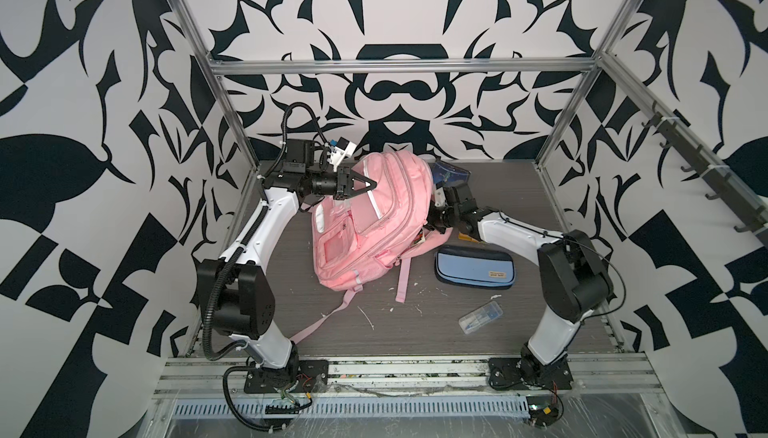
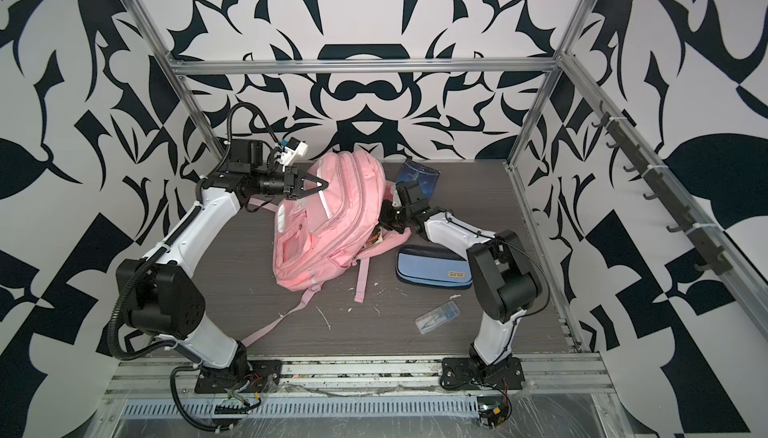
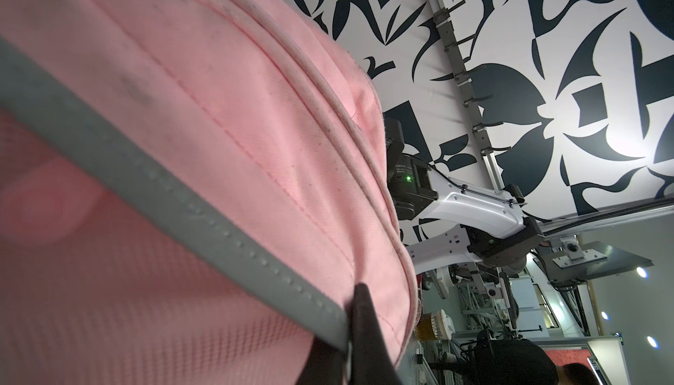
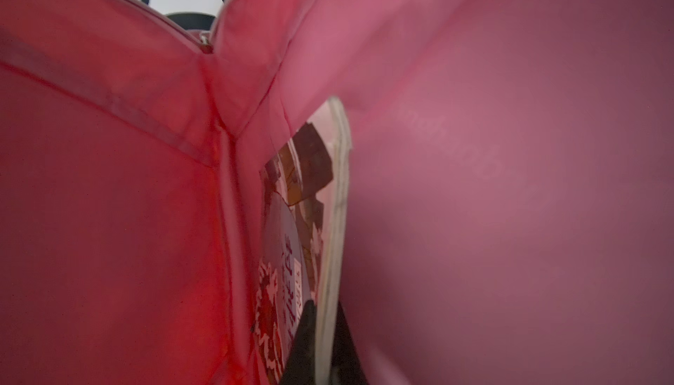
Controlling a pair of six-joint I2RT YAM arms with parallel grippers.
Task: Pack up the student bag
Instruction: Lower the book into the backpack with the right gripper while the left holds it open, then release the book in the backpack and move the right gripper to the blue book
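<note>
The student bag [image 1: 365, 224] is the big pink backpack sitting roughly mid-table, a bit toward the back. Its long axis runs back to front. The top end is propped up toward the back wall, and the bottom end points at the front edge and slightly left. The front pockets face up and to the left. Its straps [image 1: 402, 278] trail off toward the front edge of the table.

The left hand [image 1: 371, 185] comes in high from the left and is clamped on the grey-white reflective strip [image 3: 204, 197] across the bag's upper front. In the left wrist view you can see a black fingertip [image 3: 363, 295] right against that strip. The right hand [image 4: 322, 332] is buried in the bag's opening on its right side, so the top views hide its fingers. The right wrist view shows it closed on a thin booklet [image 4: 288, 273] with a printed cover, with pink lining all round.

Just right of the bag a light-blue and navy pencil case [image 1: 473, 270] lies flat. Nearer the front there's a small clear plastic box [image 1: 481, 315]. A dark blue book [image 1: 451, 172] sits behind the bag at the back.

The table [image 1: 415, 332] is dark grey woodgrain with white flecks on it. The walls are white with bold black shapes, with aluminium frame posts at the corners. A rail of hooks [image 1: 719, 176] runs along the right side.
</note>
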